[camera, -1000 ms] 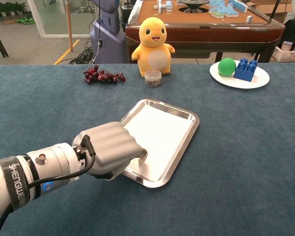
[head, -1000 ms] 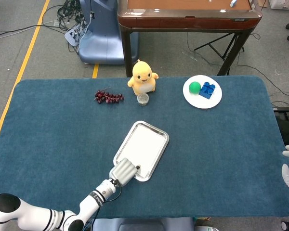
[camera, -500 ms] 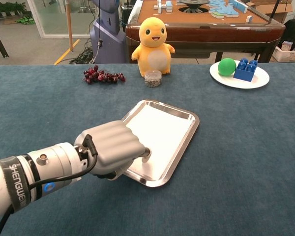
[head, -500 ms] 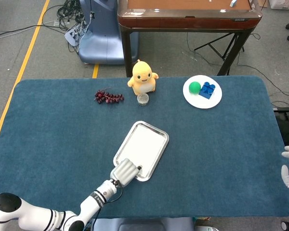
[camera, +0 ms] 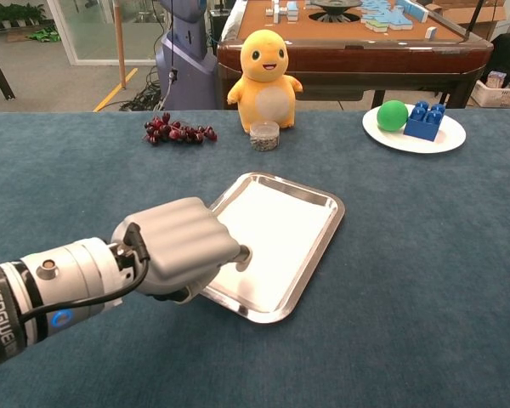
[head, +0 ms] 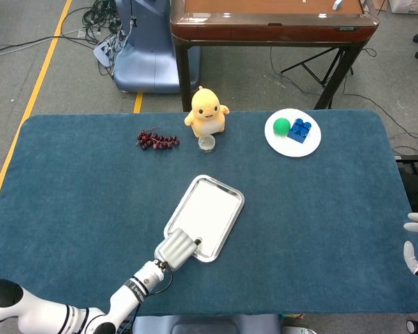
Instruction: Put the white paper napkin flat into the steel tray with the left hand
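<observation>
- Table [head: 320, 209]: blue cloth across both views, and everything I work with sits on it.
- My left arm [camera: 42, 293] reaches in from the near left corner toward the middle of the table.
- Tray [head: 226, 229]: steel, set at an angle near the table's centre, its near left corner under my left hand.
- Napkin [camera: 276, 229]: white, lying flat inside the tray and filling most of its floor, with no fold or lifted corner that I can see. I judge the placing itself done.
- Left hand [camera: 183, 246]: knuckles up over the tray's near left corner, fingers curled down side by side. The fingertips [camera: 240, 253] look to be on or just above the napkin's near edge; I cannot tell whether they pinch it, press it, or merely hang there.
- What is left, as I read it: let go if anything is gripped, lift clear without dragging the napkin, and pull the arm away.
- Right hand [head: 416, 243]: only some pale fingers at the head view's right edge, off the table and well apart from the tray; they seem spread with nothing in them.
- Duck [camera: 265, 78], plate [camera: 391, 136] with ball [camera: 392, 115] and block [camera: 425, 120], grapes [camera: 177, 130], jar [camera: 264, 135]: all along the far edge, untouched.
</observation>
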